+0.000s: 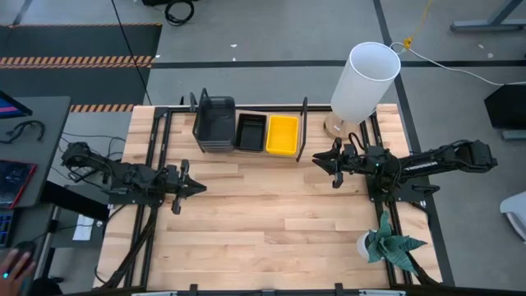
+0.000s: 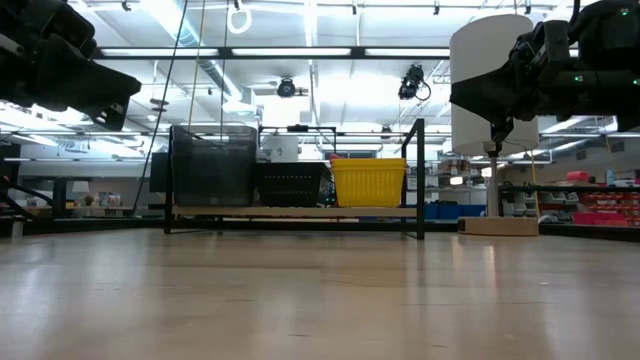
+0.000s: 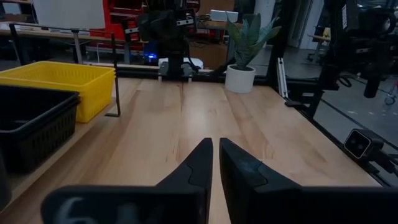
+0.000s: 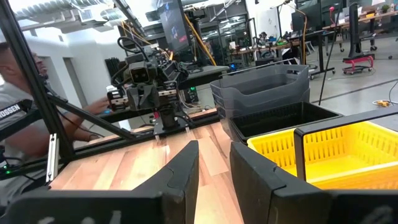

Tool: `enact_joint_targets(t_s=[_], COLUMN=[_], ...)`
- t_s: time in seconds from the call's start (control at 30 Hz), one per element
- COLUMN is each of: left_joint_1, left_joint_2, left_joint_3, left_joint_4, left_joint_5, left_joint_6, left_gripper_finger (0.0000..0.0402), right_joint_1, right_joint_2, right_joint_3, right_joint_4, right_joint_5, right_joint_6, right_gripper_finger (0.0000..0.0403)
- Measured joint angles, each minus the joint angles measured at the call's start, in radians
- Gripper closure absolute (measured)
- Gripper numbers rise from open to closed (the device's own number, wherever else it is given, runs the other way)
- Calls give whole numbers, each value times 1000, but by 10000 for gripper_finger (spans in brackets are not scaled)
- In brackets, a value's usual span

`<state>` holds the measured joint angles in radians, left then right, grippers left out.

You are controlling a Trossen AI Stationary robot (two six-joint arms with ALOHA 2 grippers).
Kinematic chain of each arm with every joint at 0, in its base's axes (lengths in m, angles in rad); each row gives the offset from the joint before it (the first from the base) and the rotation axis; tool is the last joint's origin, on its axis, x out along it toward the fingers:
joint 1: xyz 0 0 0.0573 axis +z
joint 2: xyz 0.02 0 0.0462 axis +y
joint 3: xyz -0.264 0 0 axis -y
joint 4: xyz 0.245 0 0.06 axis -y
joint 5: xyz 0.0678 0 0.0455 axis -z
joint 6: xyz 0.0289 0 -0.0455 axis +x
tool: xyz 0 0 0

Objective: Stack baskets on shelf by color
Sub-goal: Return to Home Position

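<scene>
The shelf stands at the table's far edge, and three stacks of baskets rest side by side on its board. The grey baskets are at the left. The black mesh baskets are in the middle. The yellow baskets are at the right. My left gripper hovers shut over the table's left middle, holding nothing. My right gripper hovers just right of the shelf's right upright, slightly open and holding nothing.
A tall white cylinder stands on a wooden base at the far right, beside the shelf. A small potted plant sits near the right front corner. Bare slatted tabletop stretches between the arms. A person's hand shows beyond the left edge.
</scene>
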<state>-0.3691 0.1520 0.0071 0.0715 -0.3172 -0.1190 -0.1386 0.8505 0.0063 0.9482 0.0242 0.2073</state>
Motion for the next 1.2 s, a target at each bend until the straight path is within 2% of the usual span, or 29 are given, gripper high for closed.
enact_joint_targets(t_s=[0.3,1.2], left_joint_1=[0,0], left_joint_2=[0,0], left_joint_3=[0,0], left_joint_4=[1,2], left_joint_5=[0,0], left_joint_6=[0,0], left_gripper_finger=[376,366], right_joint_1=[0,0], right_joint_2=[0,0], right_joint_3=[0,0], right_joint_4=[0,0], right_joint_5=[0,0], right_joint_6=[0,0], right_gripper_finger=[306,306])
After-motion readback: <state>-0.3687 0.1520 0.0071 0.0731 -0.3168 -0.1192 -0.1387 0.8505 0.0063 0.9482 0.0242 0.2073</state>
